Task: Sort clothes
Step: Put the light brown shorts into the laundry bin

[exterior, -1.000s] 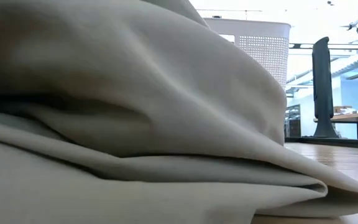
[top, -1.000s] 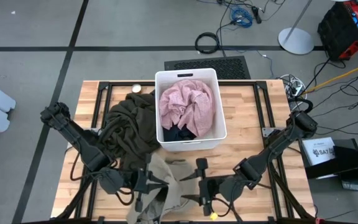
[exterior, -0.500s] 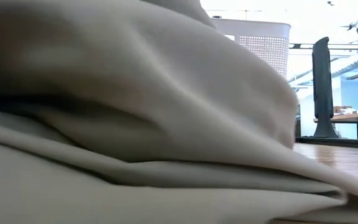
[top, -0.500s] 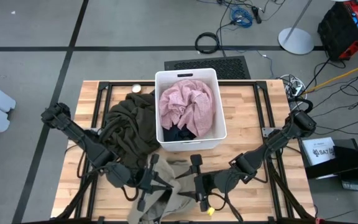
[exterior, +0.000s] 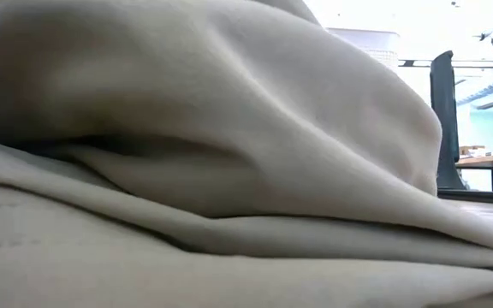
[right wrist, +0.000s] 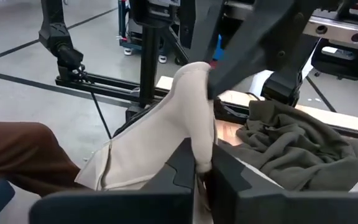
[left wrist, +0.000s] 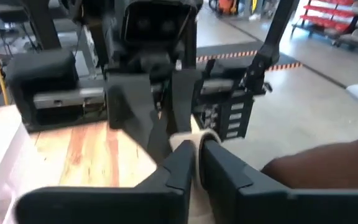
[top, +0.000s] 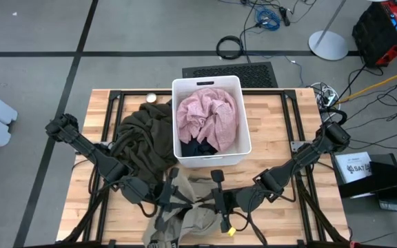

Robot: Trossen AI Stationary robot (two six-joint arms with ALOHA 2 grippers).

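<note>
A beige garment (top: 185,222) lies bunched at the table's near middle and fills the low view (exterior: 229,171). My left gripper (top: 180,200) and my right gripper (top: 201,201) meet over it, tip to tip, each shut on it. A large dark olive garment (top: 142,141) lies heaped left of the white bin (top: 209,160). It also shows in the right wrist view (right wrist: 291,146). A pale pink garment (top: 207,114) lies in the bin on top of a dark one (top: 200,147). My left gripper pinches a raised fold of the beige garment (left wrist: 188,139) between its two fingers, coming level from the table's left. The rest of the garment lies on the table. My right gripper pinches a raised fold of the beige garment (right wrist: 197,124) between its two fingers, coming level from the table's right. The fold stands up above the fingers, and the cloth below it spreads onto the table.
The white bin stands at the table's far middle, just beyond the grippers. A small round object (top: 151,98) sits at the far left by the olive heap. Bare wood (top: 288,131) lies to the right of the bin.
My left gripper has gone toward the table's right and my right gripper toward its left, so they now meet. The beige garment has been gathered between them. In the low view it has swelled higher and farther to the right.
</note>
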